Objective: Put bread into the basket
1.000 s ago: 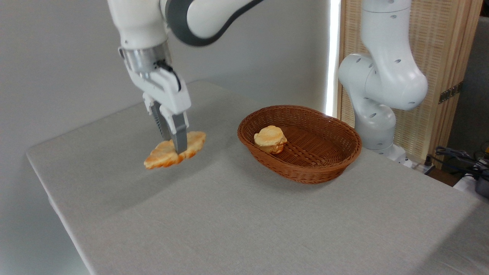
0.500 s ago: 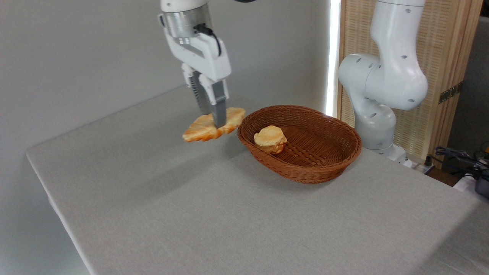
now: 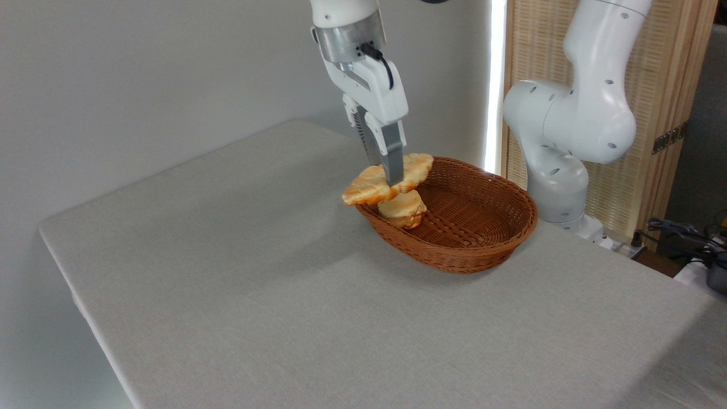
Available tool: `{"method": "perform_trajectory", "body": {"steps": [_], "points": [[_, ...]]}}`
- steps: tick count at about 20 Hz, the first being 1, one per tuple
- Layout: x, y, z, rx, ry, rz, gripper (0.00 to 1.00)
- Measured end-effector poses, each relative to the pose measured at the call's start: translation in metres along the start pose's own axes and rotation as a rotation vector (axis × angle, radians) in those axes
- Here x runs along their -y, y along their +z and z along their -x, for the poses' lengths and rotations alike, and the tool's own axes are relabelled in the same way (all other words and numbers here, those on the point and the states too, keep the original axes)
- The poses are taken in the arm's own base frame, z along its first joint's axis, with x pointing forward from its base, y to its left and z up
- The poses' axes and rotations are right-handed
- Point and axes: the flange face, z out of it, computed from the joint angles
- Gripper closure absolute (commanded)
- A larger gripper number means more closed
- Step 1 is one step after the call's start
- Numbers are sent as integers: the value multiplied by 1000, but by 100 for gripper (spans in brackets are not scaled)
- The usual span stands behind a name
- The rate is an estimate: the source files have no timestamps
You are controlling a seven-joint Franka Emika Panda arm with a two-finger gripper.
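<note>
My gripper (image 3: pixel 391 174) is shut on the bread (image 3: pixel 369 186), a flat, pale golden, leaf-shaped pastry with orange-brown ends. The bread hangs in the air over the left rim of the basket (image 3: pixel 483 250), an oval brown wicker basket with low sides. The bread's left end reaches just past the rim, and its right end is over the basket's inside.
A small round puffy bun (image 3: pixel 404 209) lies inside the basket at its left end, right under the held bread. The arm's white base (image 3: pixel 562 142) stands behind the basket at the right. Cables (image 3: pixel 681 233) lie off the table's far right edge.
My gripper has carried the bread to the right and a little upward, from above the table's left middle to over the basket's left rim. The bun and basket have not moved.
</note>
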Motion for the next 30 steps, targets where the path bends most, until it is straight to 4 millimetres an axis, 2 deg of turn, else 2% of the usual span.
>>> {"method": "perform_trajectory", "body": {"steps": [1, 3, 4, 5, 6, 8, 24, 26, 30], "points": [[-2, 7, 3, 13, 3, 16, 44], [-4, 22, 7, 38, 5, 45, 38], [-4, 30, 9, 53, 4, 55, 32], [-3, 38, 11, 78, 5, 59, 16], [-3, 46, 14, 101, 7, 63, 6], [-3, 57, 17, 128, 8, 71, 1], [1, 58, 15, 114, 11, 48, 0], [3, 48, 12, 91, 12, 21, 0], [11, 7, -1, -25, 1, -64, 0]]}}
